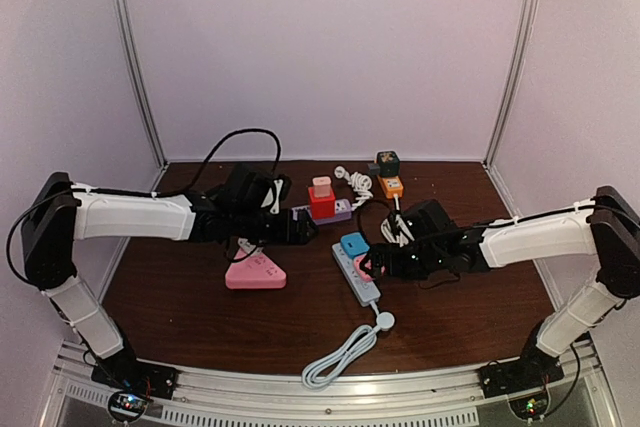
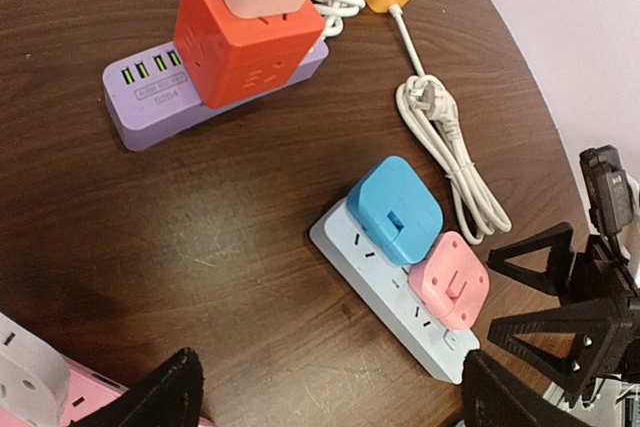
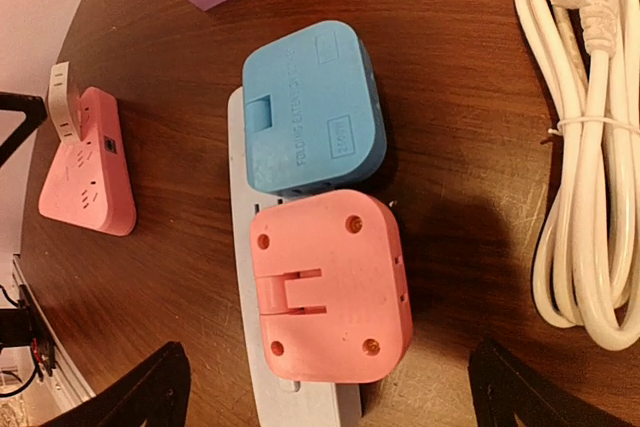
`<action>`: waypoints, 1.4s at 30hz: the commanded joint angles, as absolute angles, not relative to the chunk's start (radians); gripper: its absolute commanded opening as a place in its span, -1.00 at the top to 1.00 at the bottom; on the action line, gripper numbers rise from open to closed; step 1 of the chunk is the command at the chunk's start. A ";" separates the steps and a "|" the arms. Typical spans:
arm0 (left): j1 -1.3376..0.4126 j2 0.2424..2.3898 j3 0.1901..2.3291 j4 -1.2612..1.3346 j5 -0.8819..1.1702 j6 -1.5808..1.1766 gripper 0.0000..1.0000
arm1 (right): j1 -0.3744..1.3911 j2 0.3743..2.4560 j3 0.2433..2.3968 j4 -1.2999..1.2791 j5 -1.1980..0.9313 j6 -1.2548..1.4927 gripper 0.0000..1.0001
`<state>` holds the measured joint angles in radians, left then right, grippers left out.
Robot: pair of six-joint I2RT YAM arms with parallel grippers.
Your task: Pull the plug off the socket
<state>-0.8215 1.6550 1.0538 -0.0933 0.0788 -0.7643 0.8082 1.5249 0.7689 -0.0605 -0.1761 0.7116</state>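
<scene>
1. We see a white power strip (image 1: 357, 279) near the middle of the desk, a little toward the right edge. Its cord (image 1: 340, 357) runs to the near edge.
2. Two plugs sit in the strip, side by side. The blue plug (image 1: 354, 244) is closer to the far edge. The pink plug (image 1: 364, 265) is just next to it.
3. The right gripper (image 1: 386, 265) is right beside the pink plug, on the side of the right edge.
4. Its fingers (image 3: 150, 392) are spread wide and hold nothing. In the right wrist view the pink plug sits between them, and neither finger touches it.
5. The left gripper (image 1: 307, 227) is spread wide too and holds nothing. It is left of the strip, close to a purple socket block (image 1: 342, 213) with a red cube (image 1: 322, 204) on top.
6. A pink triangle socket (image 1: 255, 272) lies left of the middle. A bundled white cable (image 3: 585, 197) lies near the plugs.
</scene>
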 commanded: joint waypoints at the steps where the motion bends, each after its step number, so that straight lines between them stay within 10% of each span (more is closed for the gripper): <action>1: -0.834 1.682 1.059 -0.028 0.104 -0.792 -0.79 | 0.752 1.516 0.730 0.079 -0.315 0.732 -0.93; 24: -0.870 1.826 1.117 0.072 0.164 -0.839 0.11 | 0.691 1.620 0.708 0.235 -0.438 0.820 -0.09; 42: -0.884 1.988 1.235 0.094 0.259 -0.828 0.41 | 0.691 1.626 0.700 0.249 -0.461 0.824 0.59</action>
<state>-0.8772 1.9526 1.1942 0.0597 0.2230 -0.8364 0.6937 1.6234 0.7113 0.2222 -0.4473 0.8192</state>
